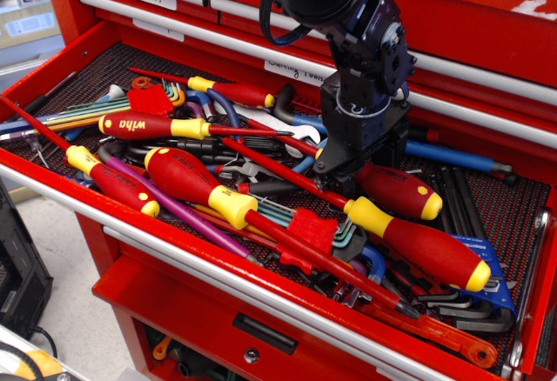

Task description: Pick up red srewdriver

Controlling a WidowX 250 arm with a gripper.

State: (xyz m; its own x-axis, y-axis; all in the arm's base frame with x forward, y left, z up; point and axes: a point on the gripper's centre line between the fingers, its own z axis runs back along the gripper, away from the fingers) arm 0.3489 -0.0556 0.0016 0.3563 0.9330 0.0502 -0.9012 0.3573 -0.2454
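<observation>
Black robot gripper (341, 170) is down in the open red tool-chest drawer (261, 290), sitting over the collar end of the target: the fat red-handled screwdriver with the yellow end cap (399, 191). Handle sticks out to the right of the gripper, thin red shaft (270, 162) runs up-left across the pile. Fingertips are hidden behind the gripper body, so can't tell whether it's clamped or spread.

Approach at the collar makes sense: narrowest graspable spot, handle is bulbous.

Clearance is tight. The bigger red-and-yellow screwdriver (426, 246) lies just beside, nearly parallel, on the near side. Blue-handled tool (452, 157) sits just behind. Shaft is threaded among other tools, so I'd expect snagging on a lift. Only free way out is straight up; drawer front rail is near.
</observation>
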